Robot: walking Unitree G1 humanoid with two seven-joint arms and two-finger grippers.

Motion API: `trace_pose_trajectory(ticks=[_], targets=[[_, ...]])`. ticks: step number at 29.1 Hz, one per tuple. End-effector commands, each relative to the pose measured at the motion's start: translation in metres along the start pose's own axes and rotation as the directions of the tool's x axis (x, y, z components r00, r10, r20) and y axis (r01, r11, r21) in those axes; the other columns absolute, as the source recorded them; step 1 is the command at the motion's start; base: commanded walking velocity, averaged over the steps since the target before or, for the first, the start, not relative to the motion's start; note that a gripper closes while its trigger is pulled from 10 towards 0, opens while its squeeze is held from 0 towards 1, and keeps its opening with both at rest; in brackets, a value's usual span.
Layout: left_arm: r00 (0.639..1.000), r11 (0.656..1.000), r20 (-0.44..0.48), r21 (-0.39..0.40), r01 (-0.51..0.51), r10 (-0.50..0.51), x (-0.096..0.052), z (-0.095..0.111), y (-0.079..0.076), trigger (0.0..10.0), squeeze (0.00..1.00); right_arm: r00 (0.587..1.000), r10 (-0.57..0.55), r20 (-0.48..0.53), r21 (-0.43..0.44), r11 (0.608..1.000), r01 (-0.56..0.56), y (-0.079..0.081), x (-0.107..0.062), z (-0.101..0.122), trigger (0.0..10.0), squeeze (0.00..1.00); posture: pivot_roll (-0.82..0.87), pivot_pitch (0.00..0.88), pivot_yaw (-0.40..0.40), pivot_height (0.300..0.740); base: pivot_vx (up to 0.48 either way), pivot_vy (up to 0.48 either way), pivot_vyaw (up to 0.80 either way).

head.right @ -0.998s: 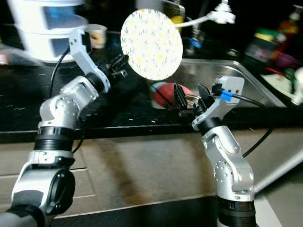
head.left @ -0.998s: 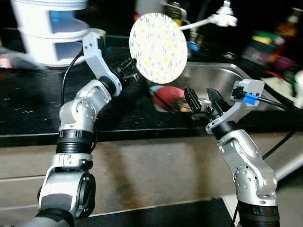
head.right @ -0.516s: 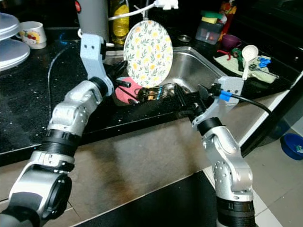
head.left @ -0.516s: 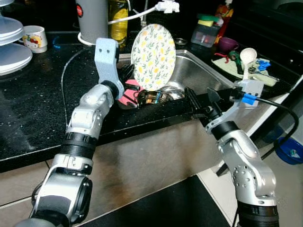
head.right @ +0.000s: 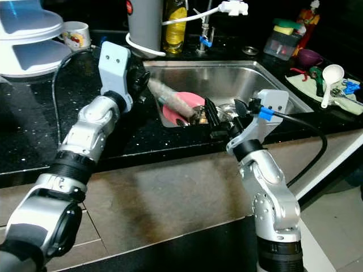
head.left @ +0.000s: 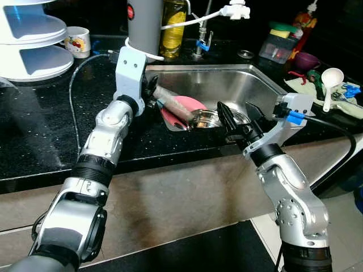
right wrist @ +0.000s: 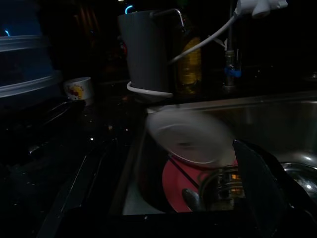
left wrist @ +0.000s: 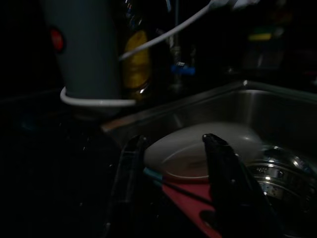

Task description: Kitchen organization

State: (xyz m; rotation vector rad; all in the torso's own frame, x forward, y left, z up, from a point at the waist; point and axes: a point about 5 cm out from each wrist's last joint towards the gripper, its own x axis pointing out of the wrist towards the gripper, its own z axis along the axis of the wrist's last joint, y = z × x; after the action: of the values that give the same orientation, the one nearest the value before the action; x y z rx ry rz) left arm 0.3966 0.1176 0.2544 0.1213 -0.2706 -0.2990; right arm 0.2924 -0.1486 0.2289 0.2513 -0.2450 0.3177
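The floral plate is blurred and tips down into the steel sink, leaning over a pink plate beside a steel bowl. My left gripper sits at the sink's left rim just left of the floral plate. In the left wrist view its fingers stand apart, open, with the plate's pale underside beyond them. My right gripper hovers open over the sink's front edge near the bowl, holding nothing.
A grey canister, a yellow bottle and the tap stand behind the sink. A white tiered stand and a mug are at the back left on the black counter. A white ladle lies at the right.
The floral plate was upright above the sink in my left gripper; now it tips down into the sink, and the left gripper has moved to the rim. The camera shifted too.
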Motion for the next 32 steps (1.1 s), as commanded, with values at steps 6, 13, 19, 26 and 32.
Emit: trace_pose_trajectory(ticks=[6,13,19,26,32], targets=[[0.999,0.998,0.033,-0.048,0.036,-0.034,0.003,0.002,-0.01,10.0,1.0,1.0,-0.01,0.006,-0.011,1.0,0.01,-0.004,-0.001,0.004,10.0,0.0,0.04,0.0,-0.117,0.74,0.0,0.0,0.0],[0.97,0.901,0.144,-0.362,0.238,-0.198,-0.011,0.011,-0.037,10.0,0.0,1.0,-0.021,-0.004,0.004,1.0,0.021,-0.007,-0.002,-0.002,10.0,0.0,0.05,0.0,-0.126,0.74,0.0,0.0,0.0],[0.972,0.905,0.156,-0.363,0.221,-0.174,-0.032,0.005,-0.043,10.0,0.0,0.995,-0.099,-0.026,0.03,0.995,0.099,-0.021,-0.006,-0.011,10.0,0.0,0.06,0.0,-0.132,0.74,0.0,0.0,-0.4],[0.974,0.95,0.161,-0.243,0.195,-0.159,-0.054,0.01,-0.052,10.0,0.0,0.994,-0.108,-0.011,0.04,0.993,0.108,-0.023,-0.007,-0.012,10.0,0.0,0.07,0.0,-0.134,0.74,0.0,0.0,-0.79],[0.984,0.986,0.137,-0.104,0.128,-0.113,-0.065,0.008,-0.047,10.0,0.0,0.995,-0.102,0.007,0.045,0.994,0.102,-0.018,-0.006,-0.014,10.0,0.0,0.09,0.0,-0.132,0.74,0.0,0.0,-0.39]])
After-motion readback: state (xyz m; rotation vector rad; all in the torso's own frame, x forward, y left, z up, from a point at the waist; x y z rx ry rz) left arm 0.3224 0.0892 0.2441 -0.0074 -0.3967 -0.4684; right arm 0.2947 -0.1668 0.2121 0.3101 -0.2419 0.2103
